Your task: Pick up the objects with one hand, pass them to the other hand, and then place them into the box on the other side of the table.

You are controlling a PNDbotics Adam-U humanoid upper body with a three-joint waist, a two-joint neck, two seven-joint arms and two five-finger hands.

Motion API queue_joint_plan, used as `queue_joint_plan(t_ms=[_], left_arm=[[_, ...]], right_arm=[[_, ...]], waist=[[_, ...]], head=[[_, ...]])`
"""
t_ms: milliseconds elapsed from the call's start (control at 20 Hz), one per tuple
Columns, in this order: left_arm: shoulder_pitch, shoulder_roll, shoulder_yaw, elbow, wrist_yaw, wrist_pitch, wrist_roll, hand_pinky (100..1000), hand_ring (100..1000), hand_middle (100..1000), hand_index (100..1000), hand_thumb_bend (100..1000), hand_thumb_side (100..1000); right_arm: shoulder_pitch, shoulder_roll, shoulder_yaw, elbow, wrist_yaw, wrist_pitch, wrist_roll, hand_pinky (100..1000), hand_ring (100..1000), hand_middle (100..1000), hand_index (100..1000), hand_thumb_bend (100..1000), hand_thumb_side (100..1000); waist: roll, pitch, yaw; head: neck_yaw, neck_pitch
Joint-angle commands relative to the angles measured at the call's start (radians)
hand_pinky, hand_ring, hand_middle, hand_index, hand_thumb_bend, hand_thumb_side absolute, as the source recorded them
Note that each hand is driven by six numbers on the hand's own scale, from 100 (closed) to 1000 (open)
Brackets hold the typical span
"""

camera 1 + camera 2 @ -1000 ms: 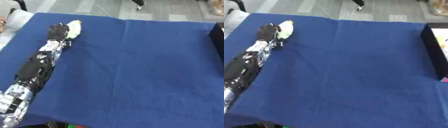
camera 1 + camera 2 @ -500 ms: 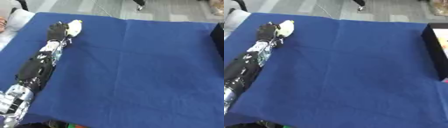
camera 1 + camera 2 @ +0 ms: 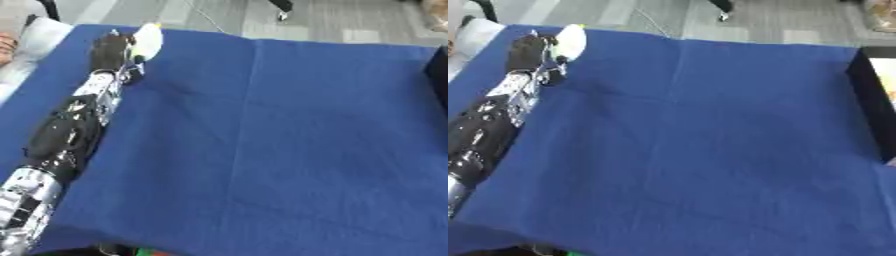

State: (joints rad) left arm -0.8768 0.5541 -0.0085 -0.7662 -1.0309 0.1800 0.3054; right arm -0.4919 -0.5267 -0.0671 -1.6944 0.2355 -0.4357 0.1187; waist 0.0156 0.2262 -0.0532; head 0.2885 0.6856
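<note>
My left arm stretches along the left side of the blue-covered table (image 3: pixel 289 140) to its far left corner. There my left hand (image 3: pixel 112 49) has its fingers curled round a pale, whitish-yellow object (image 3: pixel 146 40) with a small yellow tip; its exact shape is blurred. The black box (image 3: pixel 870 100) stands at the table's right edge, with something pale inside it. My right hand shows in neither view.
A white thing (image 3: pixel 35 37) lies just off the table's far left corner. Grey floor runs beyond the far edge. Some coloured bits peek out under the near edge (image 3: pixel 140 251).
My left arm has risen a little with the pale object in hand. The camera view has shifted slightly.
</note>
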Motion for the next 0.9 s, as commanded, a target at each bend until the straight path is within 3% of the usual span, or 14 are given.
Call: queue_joint_plan(t_ms=[50, 450, 900], left_arm=[[-0.006, 0.057, -0.002, -0.063, 0.035, -0.003, -0.014, 622, 319, 100, 362, 100, 169], [0.038, 0.103, -0.004, -0.208, 0.138, -0.016, -0.062, 621, 307, 100, 349, 100, 208], [0.137, 0.180, -0.048, -0.525, 0.341, -0.091, -0.167, 625, 304, 100, 347, 100, 255]], right_arm=[[-0.007, -0.018, -0.011, -0.006, -0.008, -0.002, 0.003, 1000, 1000, 792, 1000, 100, 431], [-0.006, -0.019, -0.010, -0.007, -0.012, -0.005, 0.007, 1000, 1000, 793, 1000, 100, 431], [-0.001, -0.022, 0.003, -0.022, -0.020, -0.010, 0.017, 1000, 1000, 793, 1000, 100, 431]], waist=[[-0.001, -0.023, 0.003], [-0.003, -0.025, 0.012], [0.000, -0.033, 0.024]], head=[[-0.002, 0.006], [-0.008, 0.010], [-0.034, 0.014]])
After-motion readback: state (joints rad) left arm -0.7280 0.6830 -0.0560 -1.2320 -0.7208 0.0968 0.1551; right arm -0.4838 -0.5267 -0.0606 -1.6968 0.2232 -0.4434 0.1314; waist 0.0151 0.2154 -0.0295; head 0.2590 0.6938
